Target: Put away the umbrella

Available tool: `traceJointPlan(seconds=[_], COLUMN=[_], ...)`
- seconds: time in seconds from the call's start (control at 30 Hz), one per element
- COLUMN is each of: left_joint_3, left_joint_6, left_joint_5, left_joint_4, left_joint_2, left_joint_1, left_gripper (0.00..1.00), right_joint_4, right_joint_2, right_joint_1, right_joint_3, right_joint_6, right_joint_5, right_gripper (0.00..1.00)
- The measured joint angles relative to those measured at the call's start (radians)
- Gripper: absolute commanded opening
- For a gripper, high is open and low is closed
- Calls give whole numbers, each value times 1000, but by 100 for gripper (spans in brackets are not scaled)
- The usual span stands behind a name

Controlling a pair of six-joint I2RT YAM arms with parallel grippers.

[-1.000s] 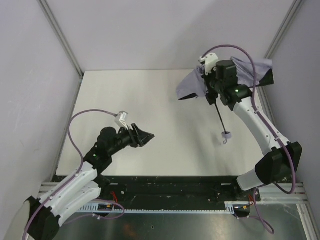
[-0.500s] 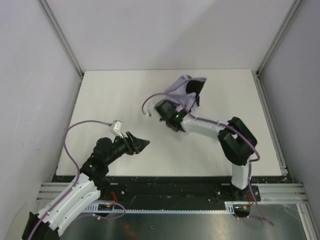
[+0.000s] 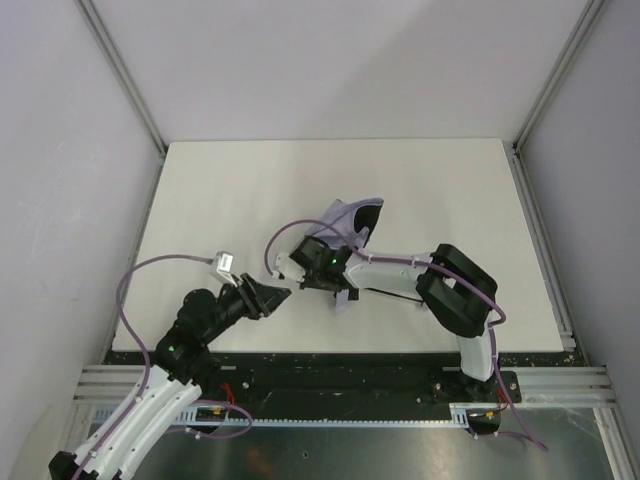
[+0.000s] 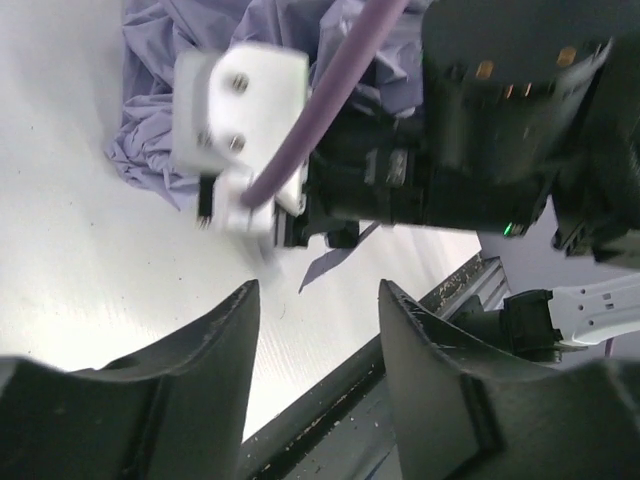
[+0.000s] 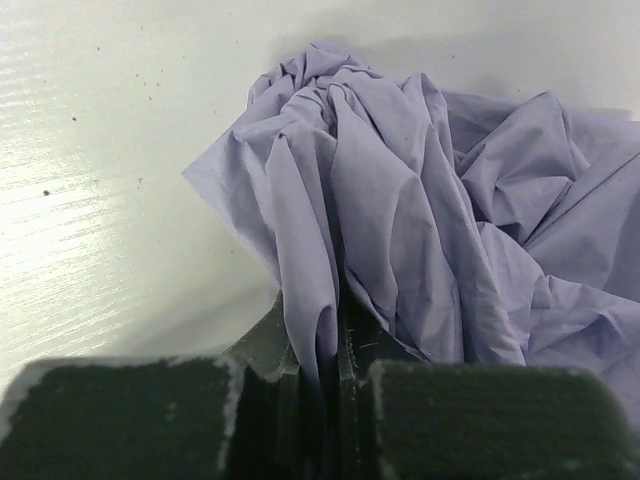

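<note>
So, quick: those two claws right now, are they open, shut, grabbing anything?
Left gripper: open, holding nothing.
Right gripper: shut on the umbrella, pinching its lavender fabric.

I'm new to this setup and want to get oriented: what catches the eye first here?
The umbrella, its lavender canopy crumpled, lies in the middle of the table, a fold pinched in the shut right gripper. The left gripper hovers open just left of it, holding nothing.

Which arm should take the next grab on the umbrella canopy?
Left. The left tool stands open and empty, aimed at the umbrella just ahead; the right tool is shut on its fabric.
</note>
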Motion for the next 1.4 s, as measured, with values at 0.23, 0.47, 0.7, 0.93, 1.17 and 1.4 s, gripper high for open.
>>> traceJointPlan(seconds=[0.23, 0.47, 0.7, 0.93, 1.17, 1.4], left_joint_3=[0, 20, 71, 73, 80, 79], left_joint_6=[-74, -291, -552, -710, -779, -797], left_joint_5=[-42, -53, 2, 8, -9, -85], left_joint_4=[-62, -68, 15, 255, 373, 446], left_joint_2=[-13, 213, 590, 811, 927, 983], left_joint_1=[0, 2, 26, 47, 53, 48], left_gripper=[62, 80, 89, 90, 93, 95], right_joint_4=[-84, -101, -106, -111, -111, -109], right_joint_2=[32, 71, 117, 133, 142, 146], right_joint_1=[-123, -218, -265, -275, -295, -301], right_joint_3=[80, 117, 148, 141, 131, 129], right_joint_6=[52, 110, 160, 188, 213, 222], right_joint_5=[-314, -572, -785, -930, -1000, -1018], right_gripper=[0, 0, 0, 0, 0, 0])
